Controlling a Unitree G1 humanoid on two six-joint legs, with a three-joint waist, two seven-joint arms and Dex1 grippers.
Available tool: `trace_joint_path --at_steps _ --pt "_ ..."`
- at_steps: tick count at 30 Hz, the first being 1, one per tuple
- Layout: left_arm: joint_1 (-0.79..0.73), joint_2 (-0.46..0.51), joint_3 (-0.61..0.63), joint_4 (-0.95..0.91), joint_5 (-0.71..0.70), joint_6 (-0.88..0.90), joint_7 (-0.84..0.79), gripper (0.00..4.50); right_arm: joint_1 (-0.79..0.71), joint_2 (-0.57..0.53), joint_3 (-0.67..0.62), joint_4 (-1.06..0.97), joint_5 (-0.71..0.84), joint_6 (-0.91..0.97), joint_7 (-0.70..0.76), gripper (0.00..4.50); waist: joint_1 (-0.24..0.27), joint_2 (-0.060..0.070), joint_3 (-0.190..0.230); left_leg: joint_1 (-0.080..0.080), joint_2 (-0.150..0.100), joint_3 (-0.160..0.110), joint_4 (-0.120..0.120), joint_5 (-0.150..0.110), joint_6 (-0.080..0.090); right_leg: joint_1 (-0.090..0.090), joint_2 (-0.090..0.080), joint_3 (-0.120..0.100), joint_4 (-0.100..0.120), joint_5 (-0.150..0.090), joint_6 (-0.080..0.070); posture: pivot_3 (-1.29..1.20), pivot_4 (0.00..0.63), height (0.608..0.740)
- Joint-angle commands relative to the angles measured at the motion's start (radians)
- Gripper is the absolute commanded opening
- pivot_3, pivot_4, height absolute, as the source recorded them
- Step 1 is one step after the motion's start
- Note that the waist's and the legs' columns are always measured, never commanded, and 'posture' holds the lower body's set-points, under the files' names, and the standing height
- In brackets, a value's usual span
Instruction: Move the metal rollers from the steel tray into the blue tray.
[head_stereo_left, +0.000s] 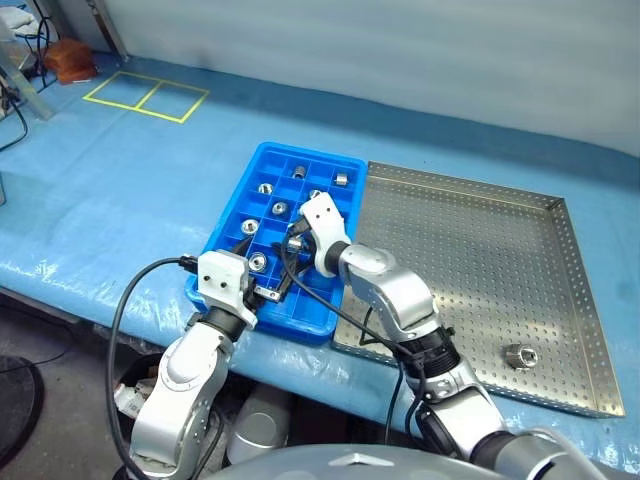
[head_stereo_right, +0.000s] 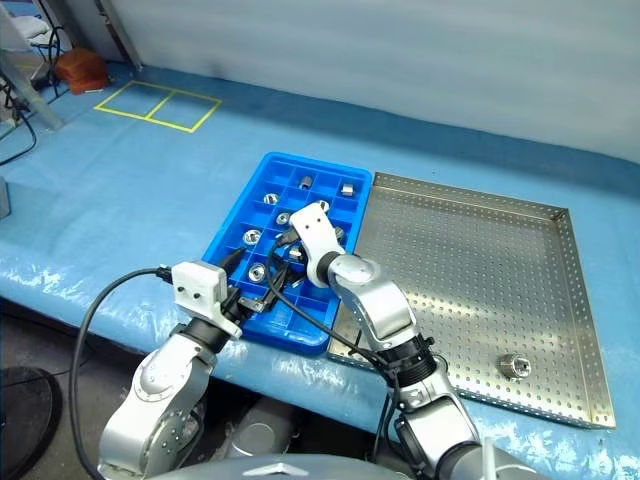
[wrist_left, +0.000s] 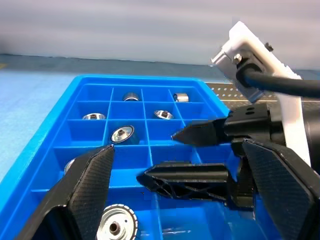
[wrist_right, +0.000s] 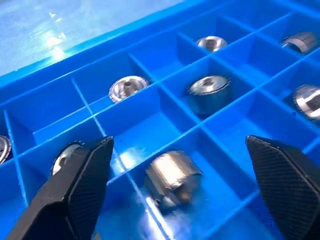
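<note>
In the right wrist view a blurred metal roller (wrist_right: 172, 179) sits in the blue tray (wrist_right: 150, 115); the right arm (head_stereo_left: 385, 285) hides several compartments from the head views.

I'm looking at a workshop or lab test station: the table (head_stereo_left: 120, 190) is wrapped in blue plastic sheeting. Yellow tape squares (head_stereo_left: 146, 96) mark it at eleven o'clock, with loose cables (head_stereo_left: 22, 45) beyond them.

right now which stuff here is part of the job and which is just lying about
Job:
- metal rollers
- last roller on the steel tray
- blue tray
- right claw, open over it

Lying about:
- yellow tape squares
- brown object
</note>
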Motion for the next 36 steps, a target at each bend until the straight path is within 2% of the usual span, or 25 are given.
trace_joint_path --at_steps 1,6,11,15,19,23,29,32,36 --pt "-0.033 0.008 -0.037 0.011 -0.029 -0.002 -0.051 4.5 0.007 -0.028 -0.059 -0.164 0.014 0.067 -0.019 4.46 -0.016 0.0 0.0 -0.001 0.0 0.0 0.0 0.0 0.0 0.0 0.0 0.0 -0.001 0.0 0.0 0.26 0.15 0.74" --pt "-0.108 0.049 -0.109 0.081 -0.035 -0.017 -0.157 4.5 0.066 -0.11 -0.152 -0.389 -0.009 0.258 -0.075 4.46 -0.068 0.001 0.0 -0.005 -0.001 -0.002 -0.001 0.0 0.0 -0.002 0.0 -0.002 -0.002 0.003 -0.004 0.14 0.15 0.74" --pt "-0.167 0.055 -0.156 0.14 -0.051 -0.036 -0.23 4.5 0.154 -0.154 -0.234 -0.538 -0.028 0.438 -0.131 4.46 -0.173 0.001 0.0 -0.007 -0.002 -0.005 -0.001 0.0 0.0 -0.001 0.0 -0.003 -0.005 0.003 -0.004 0.05 0.15 0.74" --pt "-0.202 0.059 -0.189 0.171 -0.074 -0.031 -0.294 4.5 0.249 -0.158 -0.325 -0.657 -0.045 0.578 -0.165 4.46 -0.239 0.002 0.0 -0.006 -0.001 -0.005 -0.001 0.0 0.001 -0.001 0.0 -0.003 -0.005 0.004 -0.002 0.0 0.15 0.74" --pt "-0.219 0.068 -0.224 0.189 -0.083 -0.039 -0.353 4.5 0.329 -0.14 -0.402 -0.762 -0.061 0.685 -0.182 4.46 -0.281 0.002 0.0 -0.005 -0.001 -0.005 -0.001 0.0 0.001 0.0 0.0 -0.002 -0.004 0.005 0.0 -0.05 0.15 0.74" --pt "-0.224 0.085 -0.26 0.194 -0.083 -0.044 -0.397 4.5 0.392 -0.107 -0.481 -0.838 -0.075 0.744 -0.186 4.46 -0.299 0.002 0.0 -0.002 0.0 -0.004 0.0 0.0 0.001 0.0 0.0 0.0 0.0 0.003 0.003 -0.08 0.15 0.74" --pt "-0.223 0.084 -0.268 0.2 -0.087 -0.053 -0.413 4.5 0.479 -0.073 -0.555 -0.848 -0.093 0.741 -0.202 4.46 -0.308 0.002 0.0 0.005 0.001 -0.001 0.0 0.0 0.001 0.005 0.0 0.003 0.002 -0.001 0.0 -0.08 0.15 0.74" --pt "-0.232 0.083 -0.269 0.203 -0.092 -0.052 -0.421 4.5 0.479 0.024 -0.642 -0.823 -0.083 0.726 -0.177 4.46 -0.309 0.002 0.0 0.006 0.001 0.001 0.0 0.0 0.001 0.004 0.0 0.006 0.002 0.0 0.001 -0.08 0.15 0.74" --pt "-0.256 0.077 -0.27 0.212 -0.089 -0.053 -0.431 4.5 0.517 0.076 -0.64 -0.748 -0.074 0.66 -0.181 4.46 -0.31 0.002 0.0 0.006 0.001 0.003 0.0 0.0 0.001 0.003 0.0 0.008 0.002 0.0 0.001 -0.08 0.15 0.74"
